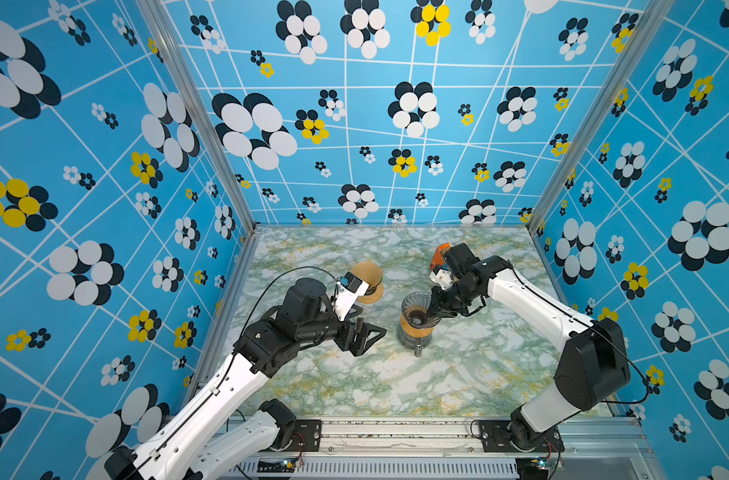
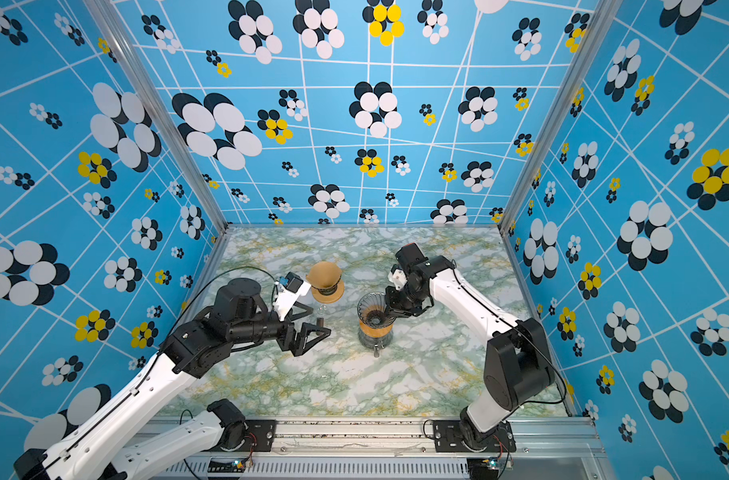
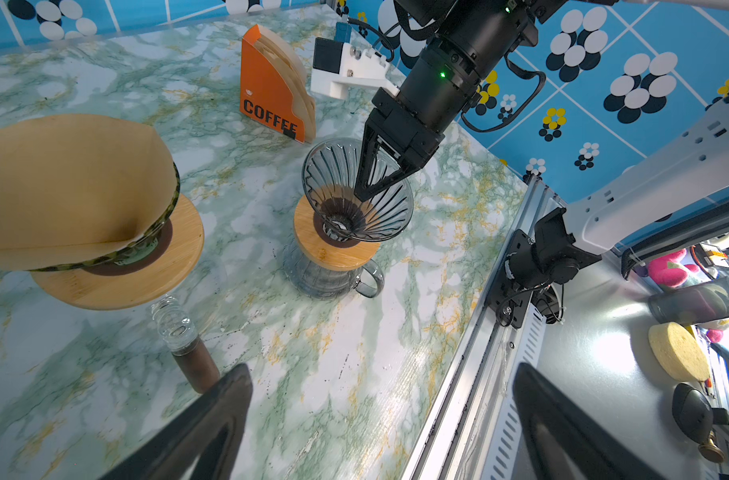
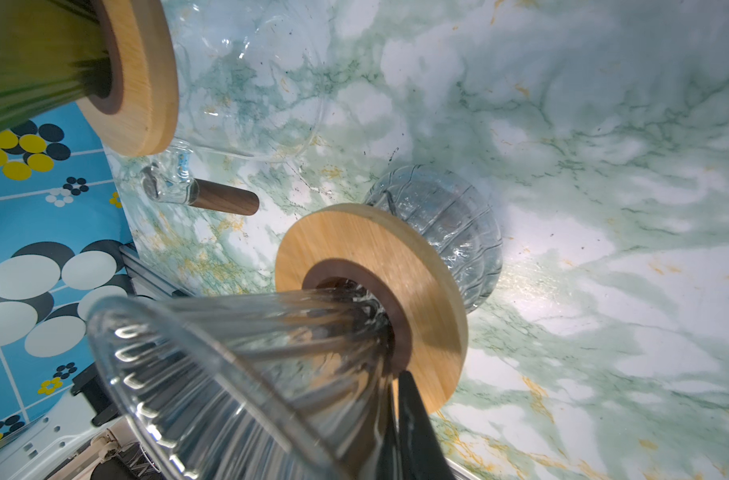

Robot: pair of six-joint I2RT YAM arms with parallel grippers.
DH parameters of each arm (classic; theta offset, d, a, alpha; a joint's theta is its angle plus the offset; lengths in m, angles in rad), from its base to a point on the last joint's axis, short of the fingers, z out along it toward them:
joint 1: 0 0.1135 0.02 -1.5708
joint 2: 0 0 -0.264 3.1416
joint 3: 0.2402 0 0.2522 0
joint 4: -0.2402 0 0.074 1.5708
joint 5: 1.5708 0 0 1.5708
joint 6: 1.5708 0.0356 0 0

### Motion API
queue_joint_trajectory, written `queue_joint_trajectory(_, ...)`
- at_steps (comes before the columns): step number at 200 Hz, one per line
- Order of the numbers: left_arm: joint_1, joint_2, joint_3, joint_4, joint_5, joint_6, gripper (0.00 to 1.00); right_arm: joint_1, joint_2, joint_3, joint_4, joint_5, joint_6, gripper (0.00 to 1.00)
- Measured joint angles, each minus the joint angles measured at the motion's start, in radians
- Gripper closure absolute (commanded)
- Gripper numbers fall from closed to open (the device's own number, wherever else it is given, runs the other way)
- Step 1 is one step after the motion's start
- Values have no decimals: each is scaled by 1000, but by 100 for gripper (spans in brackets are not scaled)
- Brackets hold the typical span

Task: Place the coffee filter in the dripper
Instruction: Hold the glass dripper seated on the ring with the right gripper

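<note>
Counting one bare dripper (image 1: 412, 306), one filter-lined dripper (image 1: 374, 294).

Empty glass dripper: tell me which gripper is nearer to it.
Right. The right gripper has its jaws closed on the dripper wall; the left gripper hangs open off to one side, not touching it.
</note>
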Motion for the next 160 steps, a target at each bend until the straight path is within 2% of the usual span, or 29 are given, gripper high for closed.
queue_joint_trajectory(126, 0, 4, 0, 0, 1, 0, 1, 0, 0, 3, -13, 11, 0, 86)
queue_joint_trajectory(160, 0, 8, 0, 0, 3, 0, 1, 0, 0, 13, -21, 11, 2, 82)
